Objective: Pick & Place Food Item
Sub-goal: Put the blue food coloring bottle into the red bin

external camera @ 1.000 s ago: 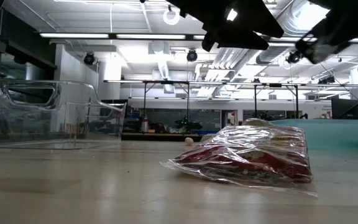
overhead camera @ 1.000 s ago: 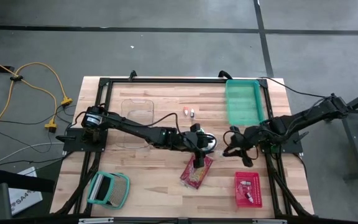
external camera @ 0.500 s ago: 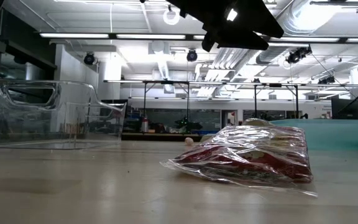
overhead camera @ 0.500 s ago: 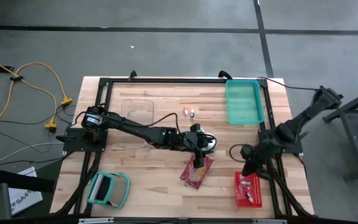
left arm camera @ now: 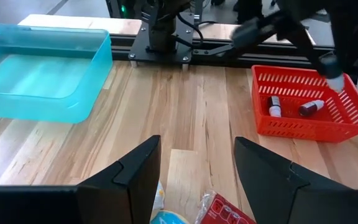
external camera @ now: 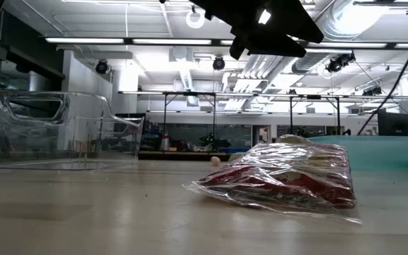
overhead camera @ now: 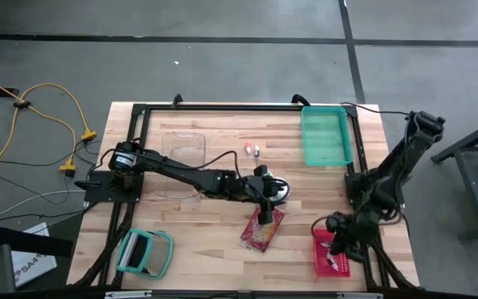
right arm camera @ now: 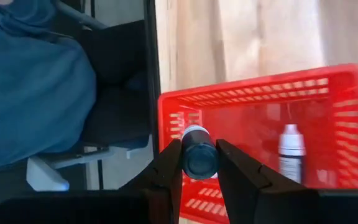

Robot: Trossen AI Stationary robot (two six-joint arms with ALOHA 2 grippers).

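The right gripper [right arm camera: 199, 163] hangs over the red basket [overhead camera: 332, 253] at the near right corner of the table [overhead camera: 222, 141], its fingers [right arm camera: 169, 168] closed on a small dark bottle [right arm camera: 199, 157], seen end-on in the right wrist view. Below it, one small white bottle [right arm camera: 289, 148] already lies in the basket, and the left wrist view shows two small items on the basket floor, so that part of the sorting appears partly done, with the held bottle not yet released. The left gripper [overhead camera: 265, 208] stands at the middle of the table, high above the far end of the red snack bag [overhead camera: 263, 229], which lies flat on the wood. Its fingers [left arm camera: 129, 177] are half open and hold nothing. The bag, the likely food item, looks untouched as far as the pictures tell, so its pick and placement remain. Two small items [overhead camera: 251, 150] also sit on the table beyond the left gripper. The teal bin [overhead camera: 324, 137] at the far right appears empty, the clear container [overhead camera: 181, 158] at the left likewise.
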